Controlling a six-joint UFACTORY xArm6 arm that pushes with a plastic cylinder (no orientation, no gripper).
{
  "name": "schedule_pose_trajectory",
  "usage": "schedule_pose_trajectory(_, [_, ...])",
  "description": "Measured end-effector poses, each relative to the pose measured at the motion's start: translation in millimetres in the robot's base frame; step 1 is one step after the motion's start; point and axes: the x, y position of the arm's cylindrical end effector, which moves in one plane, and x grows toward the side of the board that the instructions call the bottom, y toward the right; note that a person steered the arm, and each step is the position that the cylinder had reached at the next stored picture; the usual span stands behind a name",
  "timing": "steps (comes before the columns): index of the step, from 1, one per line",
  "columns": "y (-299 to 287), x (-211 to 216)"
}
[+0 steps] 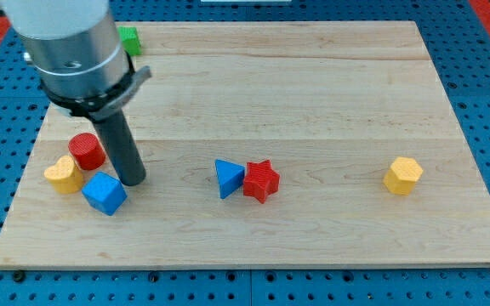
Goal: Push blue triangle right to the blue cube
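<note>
The blue triangle [227, 178] lies near the board's middle, touching a red star [261, 180] on its right side. The blue cube [105, 193] sits at the view's lower left. My tip [133, 180] rests on the board just right of and slightly above the blue cube, close to it or touching it, and well left of the blue triangle.
A red cylinder [86, 151] and a yellow heart-like block [63, 174] sit left of my tip, by the blue cube. A green block [128, 39] shows at the top left behind the arm. A yellow hexagonal block [403, 176] lies at the right. The wooden board [313, 93] rests on a blue pegged surface.
</note>
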Motion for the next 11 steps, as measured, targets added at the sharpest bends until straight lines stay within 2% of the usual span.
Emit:
schedule_pose_trajectory(1, [-6, 30])
schedule_pose_trajectory(2, [-34, 32])
schedule_pose_trajectory(3, [-4, 32])
schedule_pose_trajectory(4, [74, 31])
schedule_pose_trajectory(5, [113, 16])
schedule_pose_trajectory(7, [138, -1])
schedule_pose_trajectory(9, [180, -51])
schedule_pose_trajectory(10, [157, -70])
schedule_pose_trajectory(11, [88, -68])
